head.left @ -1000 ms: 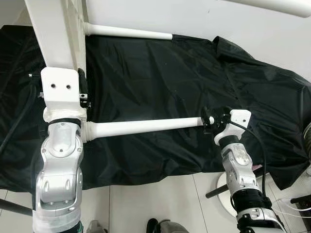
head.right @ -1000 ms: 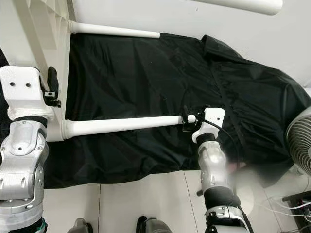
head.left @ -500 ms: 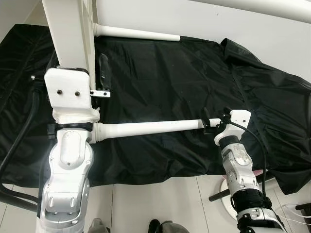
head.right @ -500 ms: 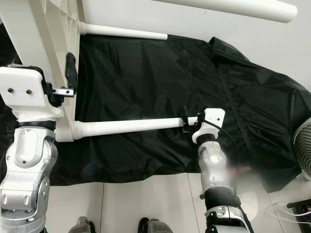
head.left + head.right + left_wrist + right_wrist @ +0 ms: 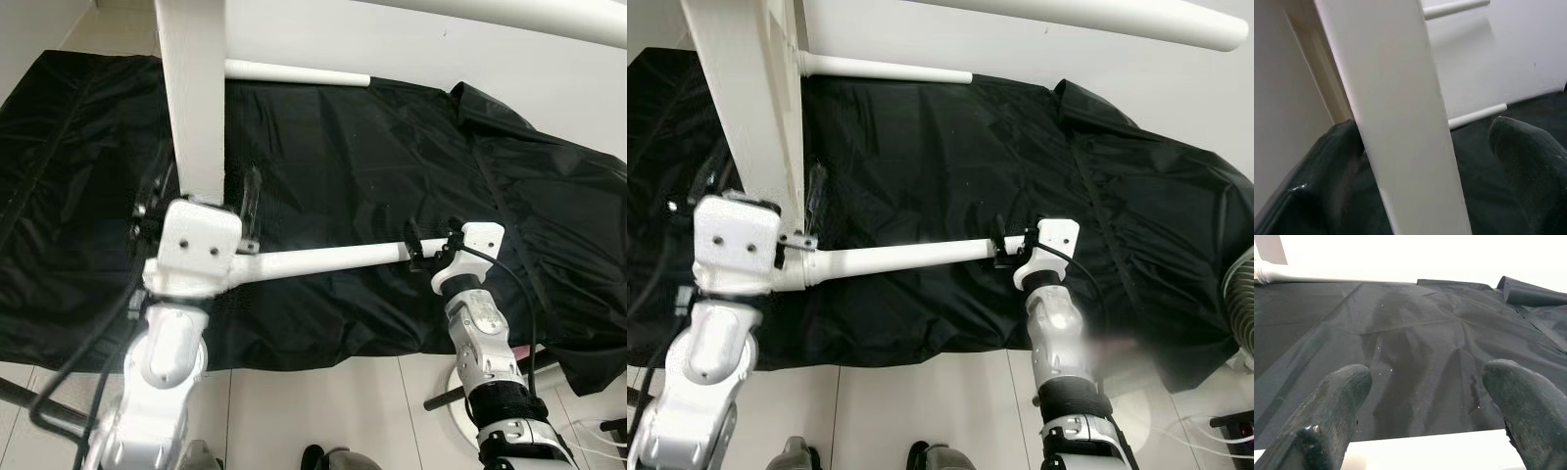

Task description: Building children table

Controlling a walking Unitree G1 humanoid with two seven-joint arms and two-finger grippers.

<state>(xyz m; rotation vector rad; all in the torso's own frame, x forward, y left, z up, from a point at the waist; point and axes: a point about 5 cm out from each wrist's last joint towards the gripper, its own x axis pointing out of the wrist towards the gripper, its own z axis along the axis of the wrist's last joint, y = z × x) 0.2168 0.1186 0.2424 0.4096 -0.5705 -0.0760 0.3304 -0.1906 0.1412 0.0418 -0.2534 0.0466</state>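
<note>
Left gripper is up at the white tabletop, which stands on edge over the black sheet on the floor. Left wrist view makes the fingers plain: one black finger sits each side of the tabletop's edge, so it is open around the tabletop; the eye views show just a blurred finger beside the panel. A white leg runs from the tabletop right by the left gripper across to the right gripper, which sits at the leg's free end. Eye views do not settle whether those fingers touch the leg. Right wrist view shows its two fingers spread wide with just sheet between them and the leg's end as a pale strip at their base, so that hand is released, gripping nothing. A second leg juts from the tabletop beyond the left gripper, lying along the sheet's far edge; it also shows in the left wrist view. A third white leg crosses overhead, near the camera. Pale tile floor lies near the robot's feet.
</note>
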